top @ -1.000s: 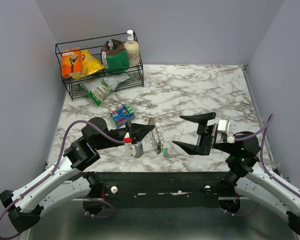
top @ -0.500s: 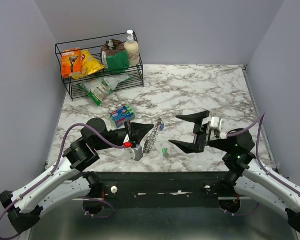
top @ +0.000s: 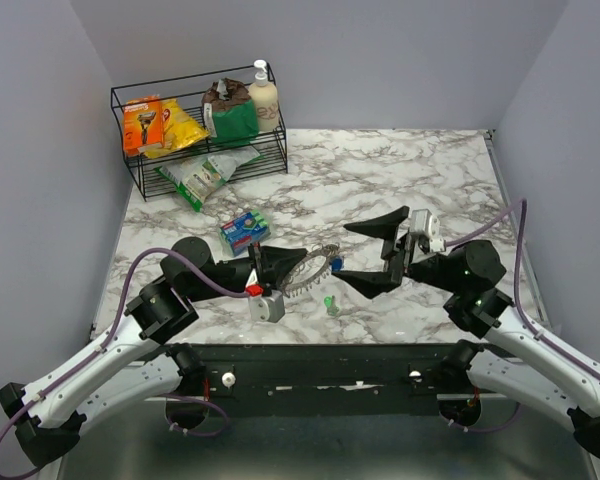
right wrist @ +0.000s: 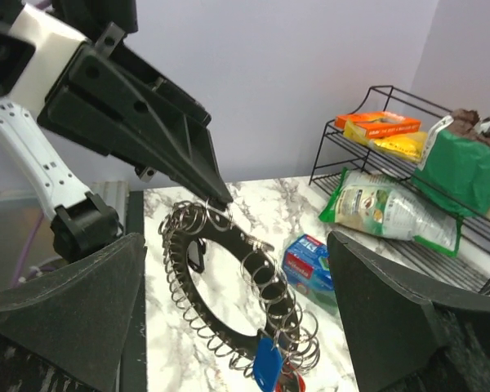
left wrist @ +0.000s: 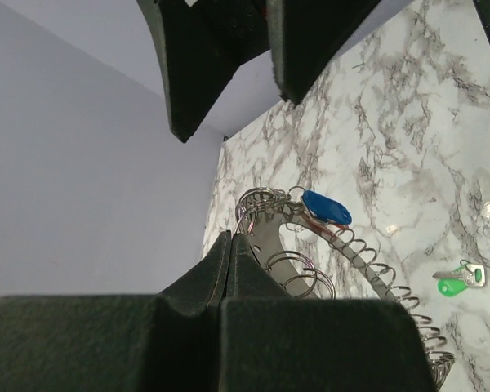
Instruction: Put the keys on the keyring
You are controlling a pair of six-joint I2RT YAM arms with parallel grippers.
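The green key [top: 329, 301] lies flat on the marble table [top: 430, 190], just below the keyring [top: 315, 270], and it is not on the ring yet. The blue key [top: 336, 264] hangs on the ring. The ring is big (much bigger than a key) and full of little wire loops, and it is up off the table. The left gripper [top: 298, 257] is pinched tight on its edge. The right gripper [top: 342, 252] has its jaws wide apart with nothing in them, close to the ring's other side. The pinch is only on a thin bit of rim, so a bump from the right arm could twist the ring or knock it loose. The green key is small and flat, so the wide fingers could slip off it or push it away.
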